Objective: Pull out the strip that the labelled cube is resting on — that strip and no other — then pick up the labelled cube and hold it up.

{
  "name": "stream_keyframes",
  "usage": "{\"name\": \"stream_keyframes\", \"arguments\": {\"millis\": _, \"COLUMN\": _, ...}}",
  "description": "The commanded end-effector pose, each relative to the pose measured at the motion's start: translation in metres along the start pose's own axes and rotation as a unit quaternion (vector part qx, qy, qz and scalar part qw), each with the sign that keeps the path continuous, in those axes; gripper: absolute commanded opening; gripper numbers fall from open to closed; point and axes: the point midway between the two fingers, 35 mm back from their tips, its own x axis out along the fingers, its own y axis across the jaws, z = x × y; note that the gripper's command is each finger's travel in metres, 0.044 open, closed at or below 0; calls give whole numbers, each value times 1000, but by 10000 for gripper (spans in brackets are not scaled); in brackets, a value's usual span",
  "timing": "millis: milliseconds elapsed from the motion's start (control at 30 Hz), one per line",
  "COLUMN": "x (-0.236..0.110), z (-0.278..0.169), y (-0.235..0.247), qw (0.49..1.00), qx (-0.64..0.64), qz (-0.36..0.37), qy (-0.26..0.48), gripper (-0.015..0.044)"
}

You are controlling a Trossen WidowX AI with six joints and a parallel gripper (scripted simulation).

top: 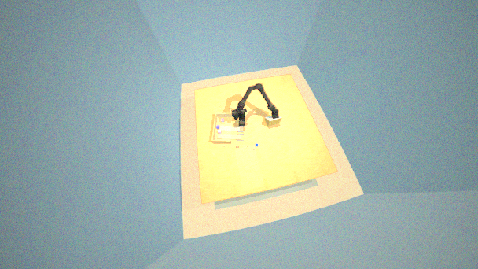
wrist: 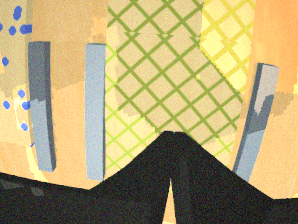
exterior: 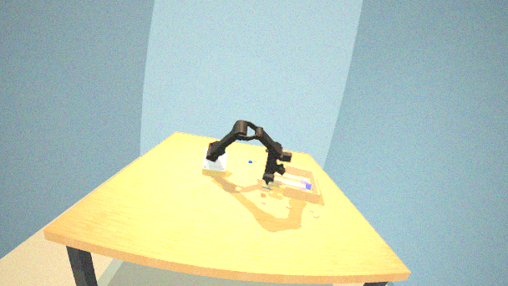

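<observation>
My gripper (top: 240,123) (exterior: 267,181) (wrist: 172,141) is shut, low over the table just off the open end of a shallow wooden tray (top: 214,139) (exterior: 318,196). In the wrist view the fingertips meet on a green cross-hatched strip (wrist: 160,63) that runs straight ahead from them. A blue-dotted strip (wrist: 13,30) lies to its left and its right side looks yellow where light falls on it. Small cubes sit on the strips at the tray's far end: a purple cube (top: 218,127) (exterior: 308,186) and a pink cube (top: 222,119) (exterior: 304,181). No label can be read at this size.
Blue-grey bars (wrist: 95,110) (wrist: 41,103) (wrist: 256,119) stand between the strips. A small blue piece (top: 256,145) (exterior: 250,161) lies on the table away from the tray. Small pale bits (exterior: 263,196) (exterior: 316,216) lie near the tray. The arm's base (top: 273,120) (exterior: 215,164) stands behind.
</observation>
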Motion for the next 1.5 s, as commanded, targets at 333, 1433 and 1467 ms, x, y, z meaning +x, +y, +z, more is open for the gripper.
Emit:
{"name": "stream_keyframes", "arguments": {"millis": 333, "x": 5, "z": -28, "y": 1, "qw": 1000, "qx": -3, "qz": -1, "qy": 10, "gripper": 0}}
{"name": "stream_keyframes", "arguments": {"millis": 1433, "x": 5, "z": -77, "y": 3, "qw": 1000, "qx": -4, "qz": -1, "qy": 11, "gripper": 0}}
{"name": "stream_keyframes", "arguments": {"millis": 1467, "x": 5, "z": -78, "y": 3, "qw": 1000, "qx": -4, "qz": -1, "qy": 11, "gripper": 0}}
